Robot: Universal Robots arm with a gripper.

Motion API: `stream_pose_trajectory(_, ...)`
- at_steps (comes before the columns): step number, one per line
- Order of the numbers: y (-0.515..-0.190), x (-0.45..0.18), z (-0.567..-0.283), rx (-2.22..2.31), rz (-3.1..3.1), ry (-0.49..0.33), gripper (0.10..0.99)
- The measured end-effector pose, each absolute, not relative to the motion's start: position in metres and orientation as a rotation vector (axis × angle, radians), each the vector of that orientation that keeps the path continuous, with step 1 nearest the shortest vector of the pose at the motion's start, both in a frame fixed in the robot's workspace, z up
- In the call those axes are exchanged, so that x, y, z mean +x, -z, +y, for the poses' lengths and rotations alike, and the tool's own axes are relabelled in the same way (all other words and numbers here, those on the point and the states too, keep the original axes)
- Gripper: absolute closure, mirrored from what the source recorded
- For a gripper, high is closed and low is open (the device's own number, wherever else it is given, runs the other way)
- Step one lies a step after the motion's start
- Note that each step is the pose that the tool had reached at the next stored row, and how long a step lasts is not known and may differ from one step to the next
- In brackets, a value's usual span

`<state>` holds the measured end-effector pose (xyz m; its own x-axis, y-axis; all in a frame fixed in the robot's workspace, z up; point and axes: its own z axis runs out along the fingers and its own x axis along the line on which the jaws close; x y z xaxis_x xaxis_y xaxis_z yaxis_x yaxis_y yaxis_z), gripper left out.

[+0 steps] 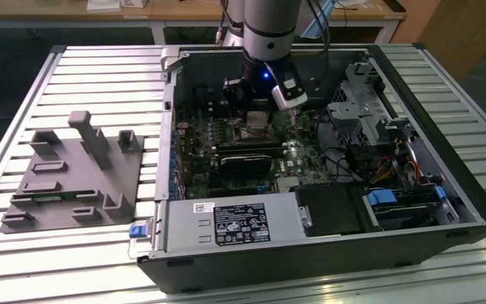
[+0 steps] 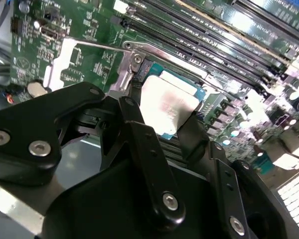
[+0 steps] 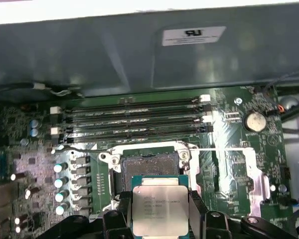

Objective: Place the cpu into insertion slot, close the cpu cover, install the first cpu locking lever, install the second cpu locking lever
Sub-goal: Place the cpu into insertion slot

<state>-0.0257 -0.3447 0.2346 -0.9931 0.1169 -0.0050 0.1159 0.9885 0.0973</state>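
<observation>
Above the board (image 1: pixel 194 158): I have the gripper (image 1: pixel 255 117) down inside the open case (image 1: pixel 252 259), upper centre of the exterior view.
Claw: clamped on the cpu (image 3: pixel 159 209), with a black finger (image 3: pixel 122 211) on each of two opposite edges; both wrist views show the chip pinched between them.
Cpu: pale silver lid up and level as far as I can judge, riding in the gripper (image 2: pixel 164 119) and not lying on anything.
Slot (image 3: pixel 148 167): just beyond the chip in the first wrist view. Its dark centre is bare — nothing sits in it.
Gap: the chip's far edge overlaps the slot's near rim in that view, but I judge it to be above the slot and not seated.
Cover: not down over the slot, since the centre is exposed. I cannot tell where the frame itself stands.
Levers: two thin wire rods, one (image 3: pixel 82 149) on each side (image 3: pixel 219 149) of the slot's far edge. I read both as unlatched.
Memory slots (image 3: pixel 139 117): long black rows past the slot, untouched.
Progress: early — the chip is picked up and brought to the slot. Seating it, closing the cover and latching both levers are all left.
</observation>
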Motion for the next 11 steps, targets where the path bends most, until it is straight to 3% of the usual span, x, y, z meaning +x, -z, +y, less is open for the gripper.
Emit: stream_pose_trajectory(11,-0.2329,-0.0257,-0.3447,0.426,3.09,-0.149,0.549)
